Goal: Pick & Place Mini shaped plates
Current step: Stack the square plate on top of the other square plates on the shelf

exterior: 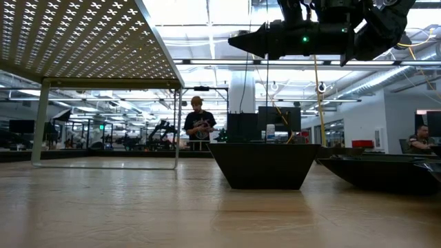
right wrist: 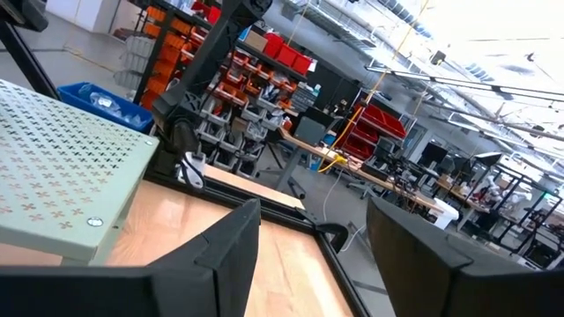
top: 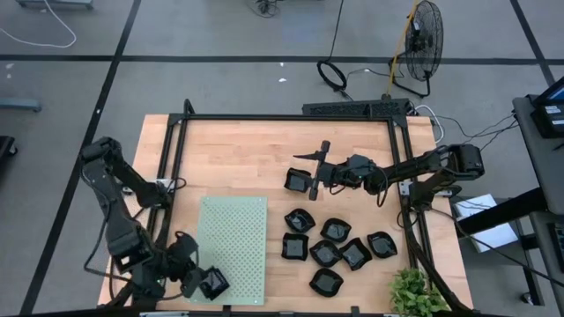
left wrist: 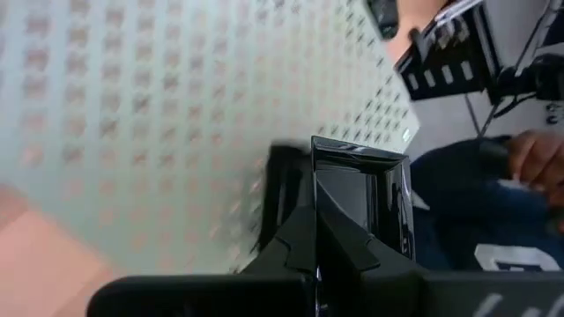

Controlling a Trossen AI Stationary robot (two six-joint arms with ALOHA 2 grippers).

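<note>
My left gripper (top: 201,282) is at the table's near left, by the near-left corner of the pale green perforated mat (top: 233,246), and is shut on a glossy black square mini plate (left wrist: 361,194). Over the middle of the table my right gripper (top: 315,169) stands open and roughly level, with nothing between its fingers (right wrist: 308,246). One black plate (top: 298,181) rests on its base on the wood just beside that gripper's tips. Several more black plates (top: 335,251) sit in a cluster at the near right. My left gripper pinches the square plate by one rim edge (left wrist: 328,220) between its two fingers. The fingers slant downward toward the mat. The plate (top: 214,282) sticks out past the fingertips, tilted, over the mat's near-left corner. I cannot tell whether it touches the mat.
A black frame (top: 282,117) borders the wooden table. In the low view the mat (exterior: 83,41) stands raised on thin legs (exterior: 41,124). A green plant (top: 416,295) sits at the near right corner. A person's arm (left wrist: 529,158) shows beyond the table's near edge.
</note>
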